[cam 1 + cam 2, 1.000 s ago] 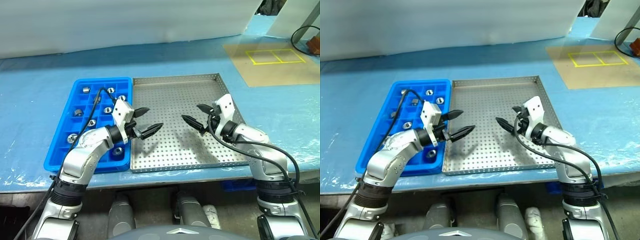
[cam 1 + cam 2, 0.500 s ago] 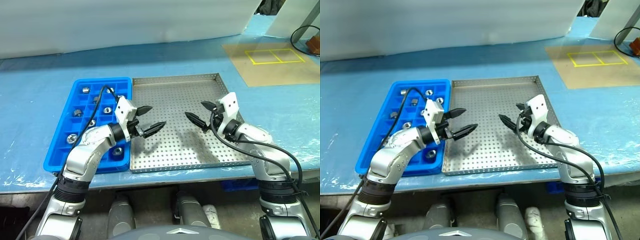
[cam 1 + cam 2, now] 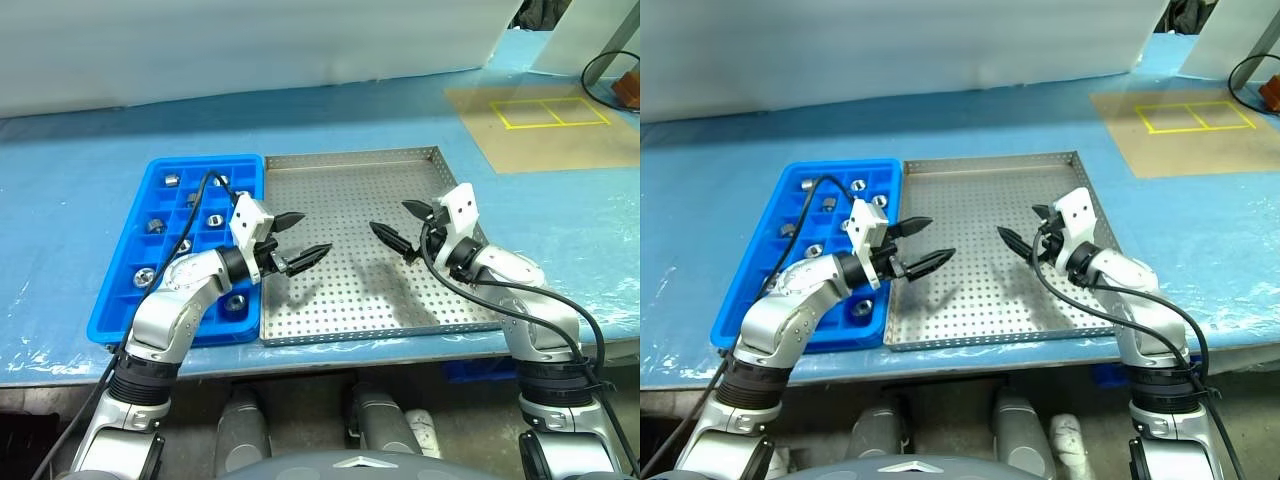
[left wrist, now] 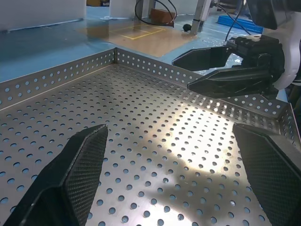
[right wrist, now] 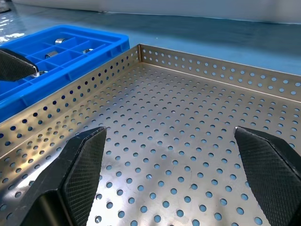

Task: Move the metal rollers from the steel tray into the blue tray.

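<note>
Nearest the robot, the left tool (image 3: 296, 238) and the right tool (image 3: 397, 226) both hung low over the steel tray (image 3: 350, 300), each spread wide and holding nothing, tips aimed at each other. The steel tray's holed floor looked bare, and the rollers (image 3: 215, 217) sat in the pockets of the blue tray (image 3: 108, 318) just beside it on the tabletop (image 3: 80, 170). The moving looked done, so the next move was likely to pull both arms back, after a check for a missed roller.

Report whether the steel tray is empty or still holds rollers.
Empty: the steel tray shows bare perforated floor; the metal rollers sit in the blue tray.
</note>
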### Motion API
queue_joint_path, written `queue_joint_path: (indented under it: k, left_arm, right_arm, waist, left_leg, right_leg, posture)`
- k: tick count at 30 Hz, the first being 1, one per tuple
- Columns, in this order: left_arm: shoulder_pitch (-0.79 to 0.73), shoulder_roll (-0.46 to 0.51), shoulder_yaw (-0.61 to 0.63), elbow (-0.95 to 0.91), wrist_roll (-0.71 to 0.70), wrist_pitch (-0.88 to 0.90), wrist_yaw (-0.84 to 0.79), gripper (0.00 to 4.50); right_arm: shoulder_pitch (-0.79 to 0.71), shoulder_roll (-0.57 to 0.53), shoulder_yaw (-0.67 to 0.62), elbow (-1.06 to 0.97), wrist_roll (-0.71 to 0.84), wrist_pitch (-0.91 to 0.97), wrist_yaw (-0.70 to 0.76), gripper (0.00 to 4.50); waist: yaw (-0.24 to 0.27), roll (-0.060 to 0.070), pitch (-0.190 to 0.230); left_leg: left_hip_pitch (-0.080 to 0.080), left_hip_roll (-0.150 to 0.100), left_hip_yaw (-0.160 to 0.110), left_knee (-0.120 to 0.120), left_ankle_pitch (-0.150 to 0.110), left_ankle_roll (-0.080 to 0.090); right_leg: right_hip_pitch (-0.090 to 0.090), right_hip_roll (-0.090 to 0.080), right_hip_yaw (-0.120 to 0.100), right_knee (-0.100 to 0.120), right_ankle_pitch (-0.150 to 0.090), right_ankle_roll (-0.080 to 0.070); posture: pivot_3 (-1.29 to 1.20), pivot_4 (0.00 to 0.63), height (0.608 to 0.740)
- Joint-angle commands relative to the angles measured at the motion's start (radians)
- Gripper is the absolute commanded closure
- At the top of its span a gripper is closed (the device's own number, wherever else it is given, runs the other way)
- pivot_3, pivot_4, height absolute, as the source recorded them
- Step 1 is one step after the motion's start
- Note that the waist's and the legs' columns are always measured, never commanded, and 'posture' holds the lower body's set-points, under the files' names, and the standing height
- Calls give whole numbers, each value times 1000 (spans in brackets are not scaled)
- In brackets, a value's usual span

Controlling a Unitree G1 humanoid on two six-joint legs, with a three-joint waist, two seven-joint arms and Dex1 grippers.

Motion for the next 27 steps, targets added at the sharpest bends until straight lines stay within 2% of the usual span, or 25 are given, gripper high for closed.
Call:
queue_joint_path:
  k: [1,27]
  left_arm:
    - [-1,7,-1,-26,5,-22,-15,7]
    - [3,-8,-4,-31,26,-29,-18,7]
  right_arm:
    - [-19,-6,-5,-16,7,-30,5,45]
    - [-48,-2,15,20,1,-57,12,45]
  waist:
    - [0,0,0]
    - [1,0,0]
  left_leg:
    - [0,0,0,0,0,0]
    - [0,0,0,-1,0,0]
  right_leg:
    - [0,0,0,0,0,0]
    - [0,0,0,-1,0,0]
  posture:
    - [-334,150,740]
    - [-317,150,740]
